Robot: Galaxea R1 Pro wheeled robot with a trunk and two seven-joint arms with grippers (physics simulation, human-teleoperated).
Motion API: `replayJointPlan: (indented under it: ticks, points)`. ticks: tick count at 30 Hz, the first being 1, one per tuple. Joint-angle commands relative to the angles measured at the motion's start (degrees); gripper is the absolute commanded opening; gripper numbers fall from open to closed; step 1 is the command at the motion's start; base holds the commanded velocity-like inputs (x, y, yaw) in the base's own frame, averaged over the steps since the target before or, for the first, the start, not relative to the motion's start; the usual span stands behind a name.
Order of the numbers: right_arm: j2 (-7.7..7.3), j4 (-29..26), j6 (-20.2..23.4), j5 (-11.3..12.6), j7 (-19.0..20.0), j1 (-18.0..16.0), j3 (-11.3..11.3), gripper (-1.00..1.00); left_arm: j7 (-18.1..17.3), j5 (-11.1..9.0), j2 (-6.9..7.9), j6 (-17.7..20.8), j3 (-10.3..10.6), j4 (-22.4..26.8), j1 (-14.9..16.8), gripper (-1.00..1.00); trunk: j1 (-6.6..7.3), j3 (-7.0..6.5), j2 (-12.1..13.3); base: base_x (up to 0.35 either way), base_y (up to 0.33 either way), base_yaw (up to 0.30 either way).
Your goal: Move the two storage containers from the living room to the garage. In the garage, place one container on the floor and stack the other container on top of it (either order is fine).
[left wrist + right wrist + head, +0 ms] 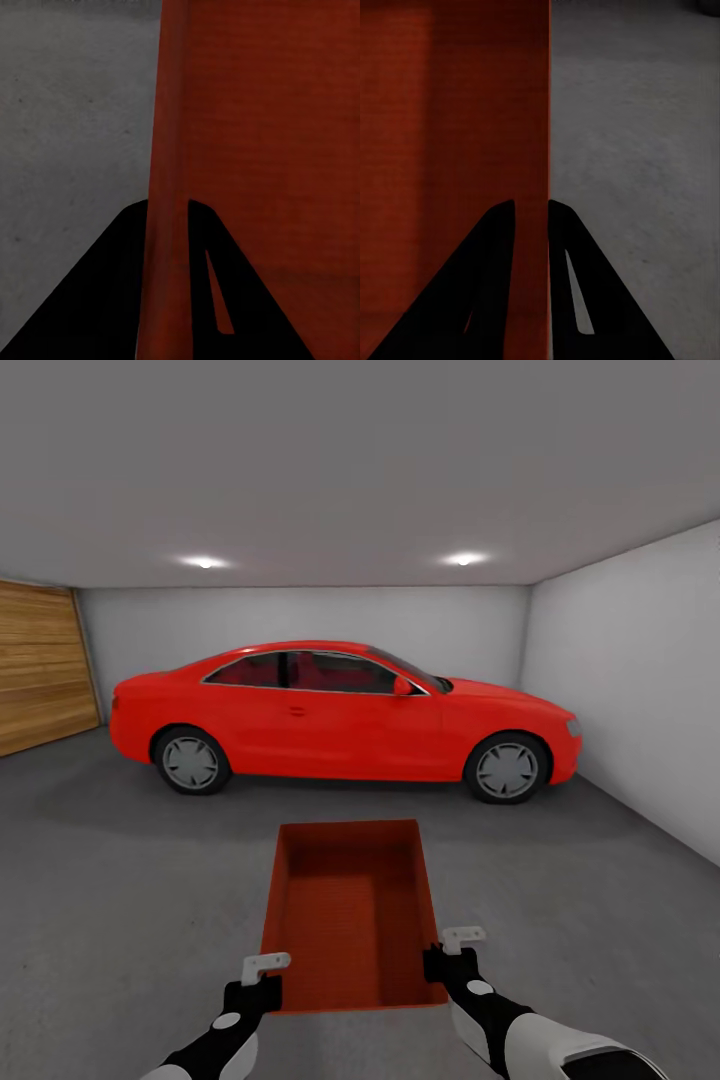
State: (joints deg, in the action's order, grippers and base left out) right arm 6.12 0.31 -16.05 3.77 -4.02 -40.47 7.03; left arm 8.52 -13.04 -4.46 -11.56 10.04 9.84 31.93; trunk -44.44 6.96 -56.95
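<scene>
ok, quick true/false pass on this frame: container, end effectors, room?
1. Both end effectors clamp the storage container by its side walls. True: left end effector, right end effector.
2. The container is full. False: it is empty.
3. A red car is parked ahead. True.
4. The floor is wood planks. False: grey concrete.
5. A second container sits under this one. False: none is visible there.

Head high; wrists close on container (352, 905) walls
</scene>
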Motion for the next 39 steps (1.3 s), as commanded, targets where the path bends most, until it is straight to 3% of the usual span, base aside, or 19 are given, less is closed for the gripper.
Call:
replayJointPlan:
  ticks: [1,39]
  points:
    - [0.00,0.2,-0.2,1.0,-0.1,0.0,-1.3,-1.00,0.0,0.3,-0.02,-0.4,0.1,0.9,0.1,-1.00,-0.01,0.09,-0.1,0.040,0.000,-0.005]
    - [-0.05,0.2,-0.2,1.1,0.1,0.0,-1.3,-1.00,0.6,0.4,-0.02,-0.4,0.2,1.0,0.1,-1.00,-0.01,0.09,-0.1,0.003,0.000,-0.265]
